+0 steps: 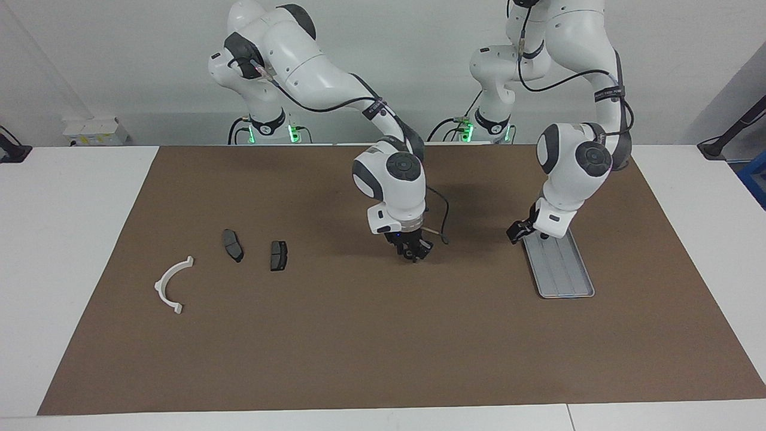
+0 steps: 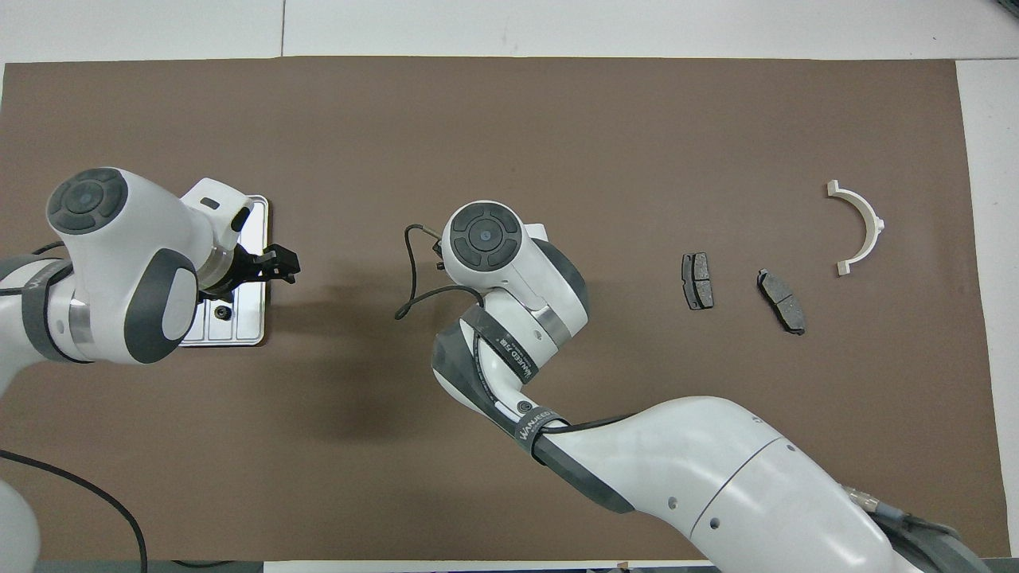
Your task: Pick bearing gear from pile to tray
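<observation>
The pile lies toward the right arm's end of the mat: a white semicircular bracket and two dark grey brake pads. The silver tray lies toward the left arm's end. A small black round piece lies in it at the end nearer the robots. My left gripper hangs open and empty, over the tray's edge at that end. My right gripper is low over the middle of the mat, hidden under its wrist in the overhead view.
A brown mat covers most of the white table. The left arm's wrist covers much of the tray from above. A black cable loops beside the right wrist.
</observation>
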